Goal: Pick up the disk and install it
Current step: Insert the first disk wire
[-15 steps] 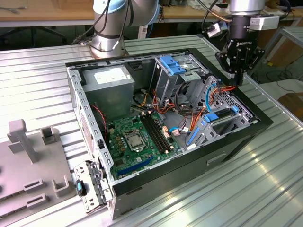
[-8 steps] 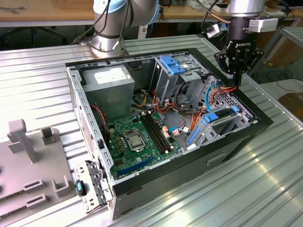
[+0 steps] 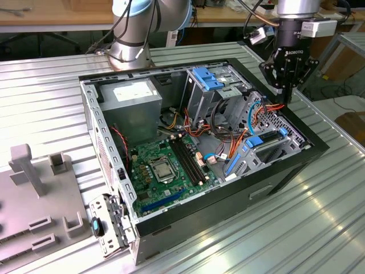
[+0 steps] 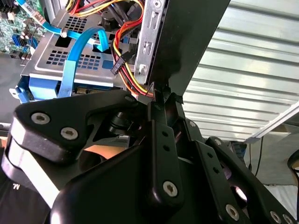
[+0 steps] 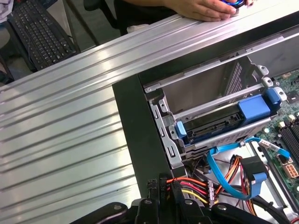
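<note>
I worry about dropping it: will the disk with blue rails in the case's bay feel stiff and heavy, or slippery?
The disk looks like a flat, dark metal slab, so probably stiff and rather heavy for its size. Its blue rails appear plastic, perhaps slightly yielding. Lying in the metal cage, it would likely slide, not roll.

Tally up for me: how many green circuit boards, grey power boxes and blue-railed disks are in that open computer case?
Green circuit board: 1
Grey power box: 1
Blue-railed disk: 1
Total: 3
</note>
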Available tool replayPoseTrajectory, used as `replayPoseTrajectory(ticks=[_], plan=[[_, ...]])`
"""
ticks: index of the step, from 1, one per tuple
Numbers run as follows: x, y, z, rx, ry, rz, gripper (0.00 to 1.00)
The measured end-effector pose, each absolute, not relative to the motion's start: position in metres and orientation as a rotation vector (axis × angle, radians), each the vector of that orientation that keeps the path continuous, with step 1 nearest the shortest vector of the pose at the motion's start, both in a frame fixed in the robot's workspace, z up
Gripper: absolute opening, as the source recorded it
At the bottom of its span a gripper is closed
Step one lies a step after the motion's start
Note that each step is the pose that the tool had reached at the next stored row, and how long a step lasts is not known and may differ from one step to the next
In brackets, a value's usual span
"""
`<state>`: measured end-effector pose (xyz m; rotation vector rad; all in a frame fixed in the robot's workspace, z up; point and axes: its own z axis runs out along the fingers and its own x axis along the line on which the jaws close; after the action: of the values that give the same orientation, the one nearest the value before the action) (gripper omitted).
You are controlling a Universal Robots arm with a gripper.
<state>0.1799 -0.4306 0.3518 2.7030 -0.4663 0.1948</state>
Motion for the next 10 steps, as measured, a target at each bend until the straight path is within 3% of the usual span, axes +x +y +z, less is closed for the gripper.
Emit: replayPoseTrajectory(ticks=[10], plan=[[0.1802, -0.4360, 0.3541, 2.728, -0.472, 0.190, 0.24]])
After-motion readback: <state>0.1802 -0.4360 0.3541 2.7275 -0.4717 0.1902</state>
